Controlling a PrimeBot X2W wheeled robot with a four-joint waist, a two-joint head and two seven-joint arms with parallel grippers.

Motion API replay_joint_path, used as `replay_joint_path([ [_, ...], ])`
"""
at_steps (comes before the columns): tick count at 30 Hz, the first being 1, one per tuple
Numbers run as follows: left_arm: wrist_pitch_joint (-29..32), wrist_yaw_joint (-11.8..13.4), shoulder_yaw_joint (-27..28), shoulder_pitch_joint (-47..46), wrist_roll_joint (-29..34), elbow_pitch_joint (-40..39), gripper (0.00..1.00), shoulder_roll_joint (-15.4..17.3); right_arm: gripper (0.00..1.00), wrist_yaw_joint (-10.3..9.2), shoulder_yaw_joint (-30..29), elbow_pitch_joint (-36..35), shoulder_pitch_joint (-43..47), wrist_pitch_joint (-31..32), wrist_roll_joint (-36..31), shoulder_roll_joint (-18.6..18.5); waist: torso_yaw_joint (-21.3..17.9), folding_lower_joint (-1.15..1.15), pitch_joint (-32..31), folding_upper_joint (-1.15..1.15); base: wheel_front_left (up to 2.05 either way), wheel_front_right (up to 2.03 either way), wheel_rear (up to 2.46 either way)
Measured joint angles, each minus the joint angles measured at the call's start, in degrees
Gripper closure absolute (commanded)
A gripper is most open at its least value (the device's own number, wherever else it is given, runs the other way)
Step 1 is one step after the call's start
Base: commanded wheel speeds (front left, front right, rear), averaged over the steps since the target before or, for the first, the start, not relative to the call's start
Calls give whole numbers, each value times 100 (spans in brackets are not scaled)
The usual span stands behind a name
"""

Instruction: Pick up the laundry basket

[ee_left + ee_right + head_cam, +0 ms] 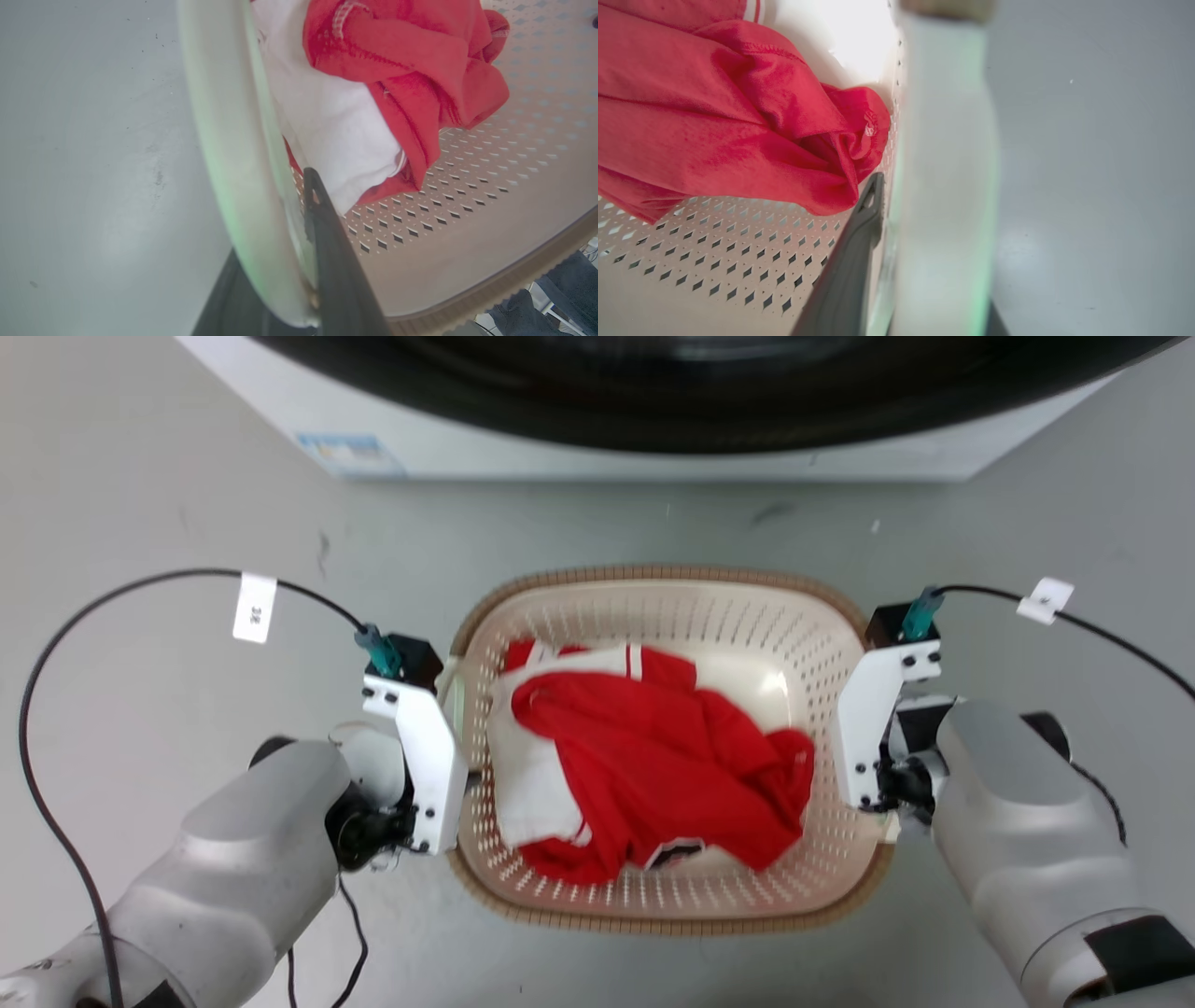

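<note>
The laundry basket (653,575), cream and perforated with a brown woven-look rim, sits over the grey floor in the middle of the head view. It holds a red garment (653,756) and a white one (527,784). My left gripper (457,751) is at the basket's left side. In the left wrist view one dark finger (327,233) lies inside the wall and the other outside, shut on the white side handle (233,140). My right gripper (854,756) holds the right side the same way, with its inner finger (859,242) against the wall and the handle (945,140) clamped.
A white washing machine (653,457) with a dark round door (709,383) stands just beyond the basket. Black cables (140,583) loop out from both wrists over the floor. Dark blue-grey cloth (560,289) shows past the basket's near rim.
</note>
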Motion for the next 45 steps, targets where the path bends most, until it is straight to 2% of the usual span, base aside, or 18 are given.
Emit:
replay_joint_path([
  [14, 1039, 0, -247, 507, -438, -382, 100, 341, 100, -1, 872, -170, 530, 1371, 967, 24, -139, -1, -1644, 0, 0, 0, 0],
  [26, 1657, -1, -282, 933, -817, -536, 100, 526, 100, -2, 1447, -397, 921, 2020, 1511, 33, -286, -2, -2722, 0, 0, 0, 0],
  [34, 1941, 0, -293, 1028, -959, -492, 100, 537, 100, -9, 1671, -517, 1104, 2226, 1868, 26, -375, -2, -3086, 0, 0, 0, 0],
  [45, 2125, 0, -297, 1012, -1057, -453, 100, 515, 100, -9, 1770, -368, 1053, 2297, 2046, 23, -382, -1, -3105, 0, 0, 0, 0],
])
